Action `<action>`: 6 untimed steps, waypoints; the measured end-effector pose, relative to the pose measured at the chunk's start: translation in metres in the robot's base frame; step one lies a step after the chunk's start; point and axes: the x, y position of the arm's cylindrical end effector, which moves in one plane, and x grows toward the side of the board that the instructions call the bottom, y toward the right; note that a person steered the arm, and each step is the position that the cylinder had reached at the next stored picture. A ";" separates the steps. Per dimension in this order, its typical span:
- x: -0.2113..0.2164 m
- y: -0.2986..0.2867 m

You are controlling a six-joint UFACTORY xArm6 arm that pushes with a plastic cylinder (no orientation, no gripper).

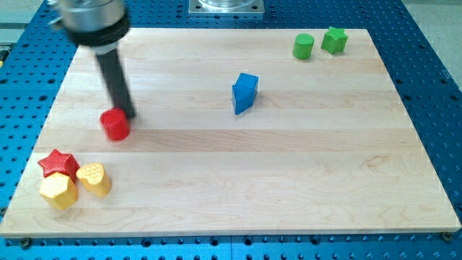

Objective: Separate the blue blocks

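One blue block [245, 92], an angular wedge-like piece, stands near the middle of the wooden board [289, 173], a little toward the view's top. A second blue block shows, right against it. My tip [126, 113] is far to the blue blocks' left, at the upper right edge of a red cylinder [115, 124], touching or almost touching it. The dark rod rises up and to the left from there to the arm's grey end at the view's top left.
A red star [58, 163], a yellow heart [94, 178] and a yellow hexagon [58, 191] cluster at the bottom left corner. A green cylinder [303, 46] and a green star [334, 40] sit at the top right.
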 end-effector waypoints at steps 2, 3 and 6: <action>-0.002 -0.002; 0.047 0.005; 0.009 0.128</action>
